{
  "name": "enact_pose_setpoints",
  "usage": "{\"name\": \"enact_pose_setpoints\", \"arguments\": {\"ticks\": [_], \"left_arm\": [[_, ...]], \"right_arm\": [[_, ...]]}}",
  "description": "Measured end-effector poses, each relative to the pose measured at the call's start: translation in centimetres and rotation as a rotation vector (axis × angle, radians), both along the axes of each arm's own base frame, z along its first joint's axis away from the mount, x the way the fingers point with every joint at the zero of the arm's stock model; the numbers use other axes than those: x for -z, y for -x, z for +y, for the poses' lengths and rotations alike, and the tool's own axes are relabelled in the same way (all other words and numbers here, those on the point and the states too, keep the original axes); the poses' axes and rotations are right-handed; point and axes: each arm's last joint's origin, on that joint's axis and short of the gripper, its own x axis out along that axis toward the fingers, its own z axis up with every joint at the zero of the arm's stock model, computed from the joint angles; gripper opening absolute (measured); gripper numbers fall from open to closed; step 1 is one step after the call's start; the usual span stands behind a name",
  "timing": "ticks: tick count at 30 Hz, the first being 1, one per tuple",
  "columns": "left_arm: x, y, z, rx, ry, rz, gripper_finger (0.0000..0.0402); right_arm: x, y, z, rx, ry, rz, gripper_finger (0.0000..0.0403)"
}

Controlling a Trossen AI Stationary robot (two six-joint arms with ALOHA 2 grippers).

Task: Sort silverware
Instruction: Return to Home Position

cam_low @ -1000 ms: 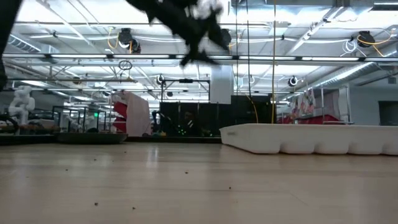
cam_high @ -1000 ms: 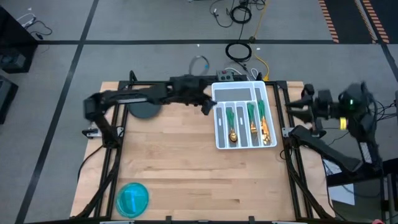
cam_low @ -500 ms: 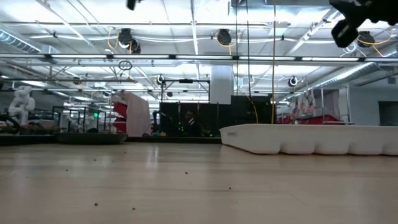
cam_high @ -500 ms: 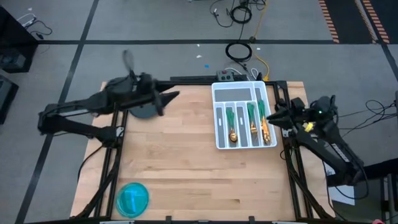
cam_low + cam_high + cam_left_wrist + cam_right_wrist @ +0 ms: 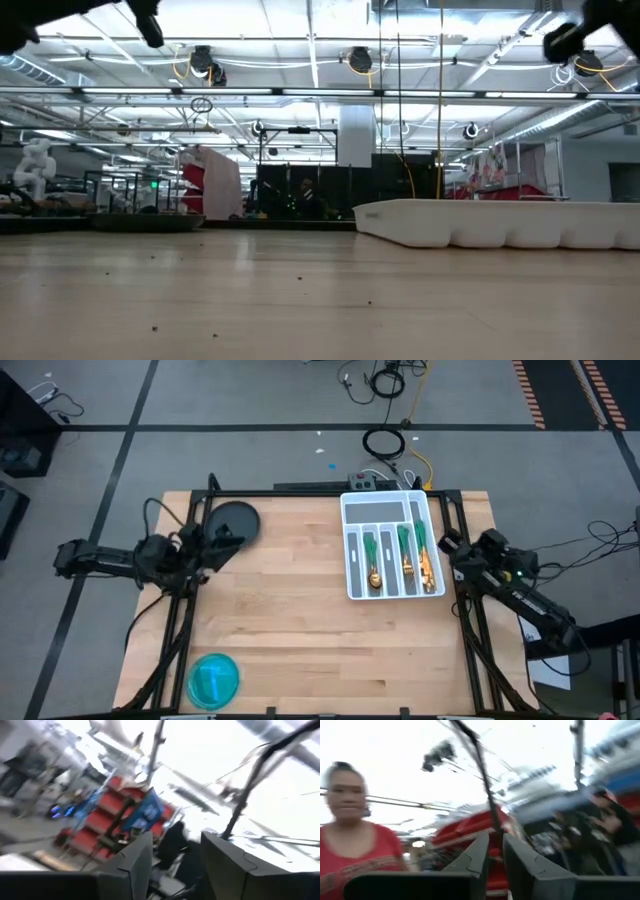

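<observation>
1. The left arm is seen folded high along the left edge of the table (image 5: 300, 630). Its elbow is pushed out beyond the table, and the left gripper (image 5: 225, 537) is held at that edge, aimed toward the table's middle.
2. In the left wrist view the fingers (image 5: 135, 862) of that gripper are spread with a clear gap, and nothing is held between them.
3. The right arm is folded at the right edge, with the right gripper (image 5: 450, 546) likewise aimed inward. Its fingers (image 5: 522, 862) are parted by only a narrow slit, and nothing is pinched.
4. The silverware (image 5: 403, 550) is found lying in the white tray (image 5: 380, 508). It is just beside the right gripper on its inward side and well apart from the left gripper, across the table.
5. The pieces are laid parallel, with their long axes along the tray's length, roughly crosswise to the line in which the right gripper points. The green handles are turned to the table's far side and the gold heads to its near side.
6. The pieces are held in the tray's long compartments. A spoon lies leftmost, with a fork next to it.
7. A blue bowl (image 5: 213, 680) is set at the near corner on the left arm's side, well apart from the left gripper; its contents cannot be told. A dark disc (image 5: 238, 520) lies just beside that gripper.
8. From table height only the tray's white wall (image 5: 500, 225) is shown; the silverware is hidden behind it.
</observation>
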Motion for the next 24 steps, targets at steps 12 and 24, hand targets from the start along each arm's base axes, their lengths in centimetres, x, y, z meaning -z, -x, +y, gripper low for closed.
{"name": "enact_pose_setpoints", "arguments": {"ticks": [12,24], "left_arm": [[3.1,0.9,-2.7,0.176,-0.113,-0.037,0.0173],[6.8,1.9,-3.4,0.068,-0.132,-0.004,0.0173]], "right_arm": [[1.3,-1.3,-0.1,-0.05,-0.002,0.119,0.0047],[3.1,-2.9,-0.3,0.105,-0.052,0.218,0.0047]]}}
